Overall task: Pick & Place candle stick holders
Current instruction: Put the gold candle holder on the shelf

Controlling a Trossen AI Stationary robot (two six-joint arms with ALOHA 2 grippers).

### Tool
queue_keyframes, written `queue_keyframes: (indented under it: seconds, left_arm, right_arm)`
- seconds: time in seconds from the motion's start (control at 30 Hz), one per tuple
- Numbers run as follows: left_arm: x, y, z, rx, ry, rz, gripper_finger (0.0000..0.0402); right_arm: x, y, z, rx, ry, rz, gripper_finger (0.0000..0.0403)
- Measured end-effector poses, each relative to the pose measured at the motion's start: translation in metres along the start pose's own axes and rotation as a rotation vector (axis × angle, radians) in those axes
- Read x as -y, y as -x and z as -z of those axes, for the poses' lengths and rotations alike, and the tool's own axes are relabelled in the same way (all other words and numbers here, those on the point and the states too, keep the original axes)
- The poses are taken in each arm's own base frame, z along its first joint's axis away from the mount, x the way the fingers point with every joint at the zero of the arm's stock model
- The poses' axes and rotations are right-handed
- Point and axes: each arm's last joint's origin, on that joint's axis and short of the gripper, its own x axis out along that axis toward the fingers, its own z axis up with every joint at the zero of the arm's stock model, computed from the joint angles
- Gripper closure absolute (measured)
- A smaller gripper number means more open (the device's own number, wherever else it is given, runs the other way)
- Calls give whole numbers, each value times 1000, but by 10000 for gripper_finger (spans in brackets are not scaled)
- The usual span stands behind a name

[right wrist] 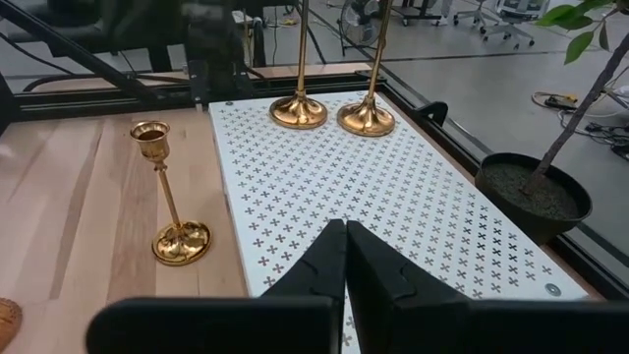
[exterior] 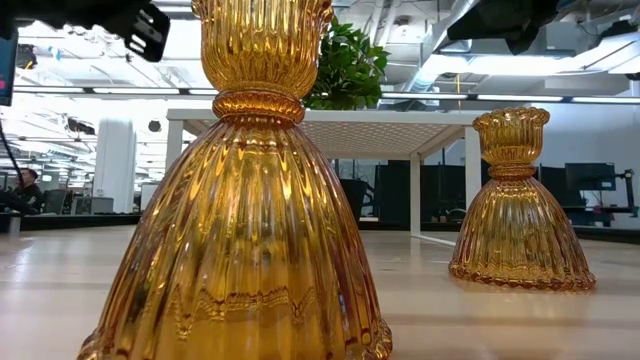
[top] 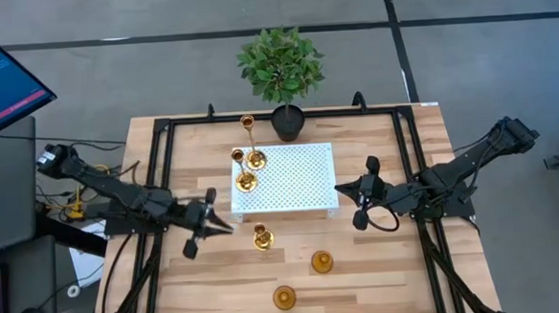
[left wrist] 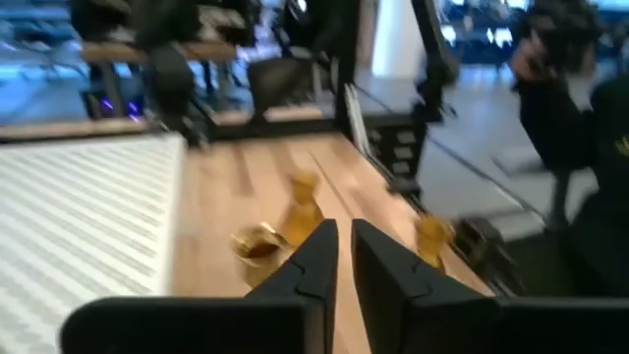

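Left wrist view blurred; nearest amber holder [exterior: 240, 190] cropped top & bottom in low view; two tall holders' [right wrist: 298, 69] tops cut off, right wrist view.

Wood table [top: 381, 266] w/ white perforated platform [top: 295, 180], plant pot [top: 287, 122], 5 holders [top: 262, 238]

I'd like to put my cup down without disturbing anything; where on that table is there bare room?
The white perforated board is bare across its middle and right side; two holders crowd its left edge. Bare wood lies at the table's front left. Holders dot the front centre, between the left gripper and right gripper.
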Motion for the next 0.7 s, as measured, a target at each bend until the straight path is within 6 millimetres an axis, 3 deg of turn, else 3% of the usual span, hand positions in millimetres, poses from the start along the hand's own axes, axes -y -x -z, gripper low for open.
queue_keyframes:
  seconds: [0.27,0.47,0.7]
  left_arm:
    - [19,-29,35,-206,24,-8,396]
    - [41,-43,48,-176,79,-103,396]
    - [77,-42,67,-137,160,-270,397]
  right_arm:
    - [0,0,0,1,0,1,403]
    - [0,0,0,1,0,1,403]
    - [0,0,0,1,4,3,403]
